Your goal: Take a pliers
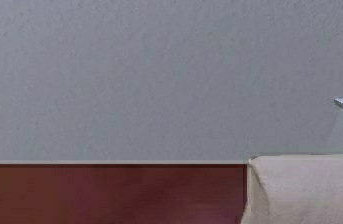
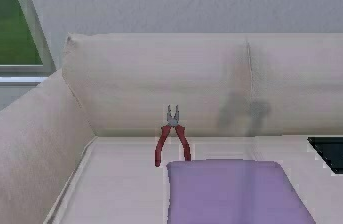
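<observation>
Pliers, red-handled, lying on pale sofa seat near backrest, just beside purple blanket. Not picked up yet. Next: reach out to them. Cannot tell how pincer stands.

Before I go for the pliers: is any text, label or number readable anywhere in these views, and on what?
No readable text.
Black flat thing at the arm side view's right edge: faint white marks, too small to read.
Pliers, purple cloth, sofa: no print seen.
</observation>
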### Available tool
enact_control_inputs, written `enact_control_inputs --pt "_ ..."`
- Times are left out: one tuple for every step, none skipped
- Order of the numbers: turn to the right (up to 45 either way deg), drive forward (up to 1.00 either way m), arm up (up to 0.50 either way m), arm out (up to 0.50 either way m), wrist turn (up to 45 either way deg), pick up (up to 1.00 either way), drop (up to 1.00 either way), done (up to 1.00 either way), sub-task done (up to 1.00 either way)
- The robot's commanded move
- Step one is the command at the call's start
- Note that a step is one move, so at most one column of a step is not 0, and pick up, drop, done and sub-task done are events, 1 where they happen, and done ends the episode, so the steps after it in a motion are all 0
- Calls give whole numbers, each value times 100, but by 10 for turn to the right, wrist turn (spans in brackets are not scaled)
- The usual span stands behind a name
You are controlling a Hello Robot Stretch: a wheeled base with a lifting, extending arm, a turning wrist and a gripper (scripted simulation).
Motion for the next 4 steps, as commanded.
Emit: enact_control_inputs --pt "0 0 50 0 0 0 0 0 0" --pt "0 0 20 0 0 0 0 0 0" --pt "0 0 0 42 0 0 0 0 0" --pt "0 0 0 0 450 0 0 0 0"
